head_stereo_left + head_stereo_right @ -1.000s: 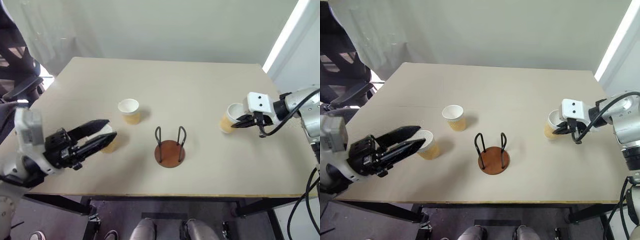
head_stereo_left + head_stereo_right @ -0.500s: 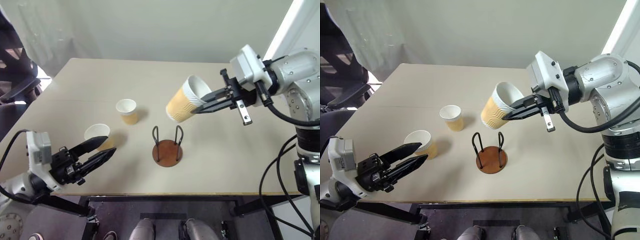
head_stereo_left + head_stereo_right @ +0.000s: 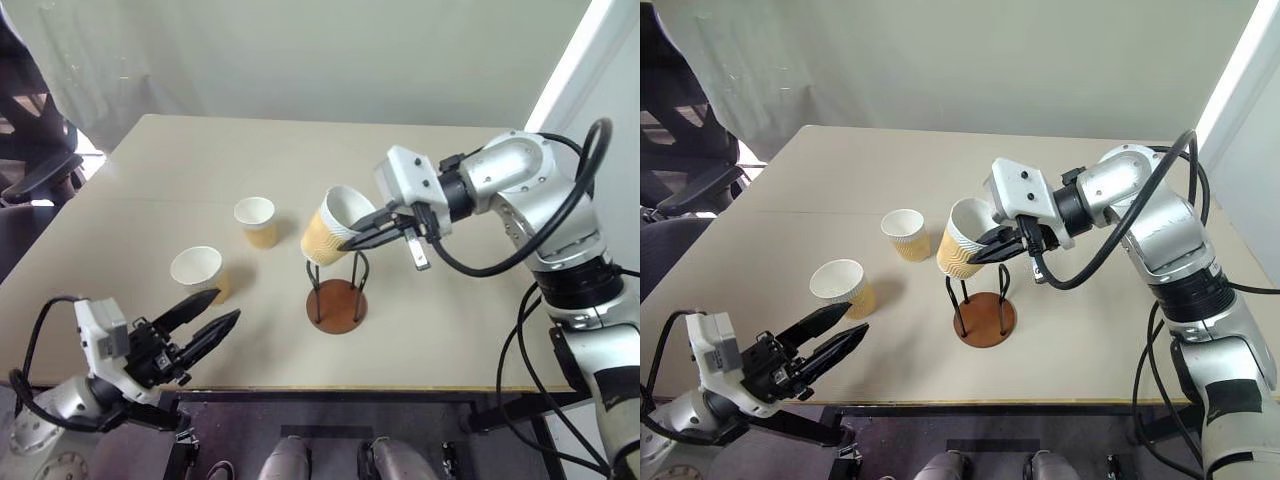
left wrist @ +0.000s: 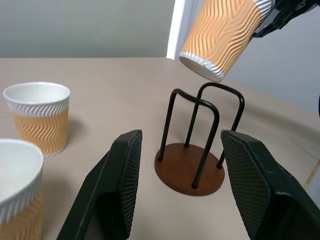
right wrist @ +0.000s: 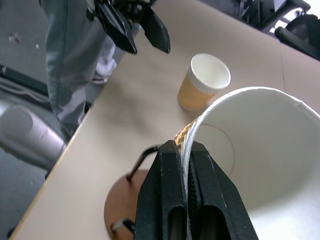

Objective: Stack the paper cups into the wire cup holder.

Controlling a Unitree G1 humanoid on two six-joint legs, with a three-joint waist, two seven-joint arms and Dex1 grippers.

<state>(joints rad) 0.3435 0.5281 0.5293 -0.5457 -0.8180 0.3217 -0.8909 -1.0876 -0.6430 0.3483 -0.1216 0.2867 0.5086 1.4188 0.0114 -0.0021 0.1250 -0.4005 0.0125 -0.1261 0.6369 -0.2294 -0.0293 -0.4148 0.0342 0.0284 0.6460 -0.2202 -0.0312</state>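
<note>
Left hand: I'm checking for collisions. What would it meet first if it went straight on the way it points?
Probably the wire cup holder, which sits between the open left hand's fingers; depth is unclear.

silver-grey right arm [image 3: 540, 215] — black cables looped alongside, white wrist block, black textured jaws.
</note>
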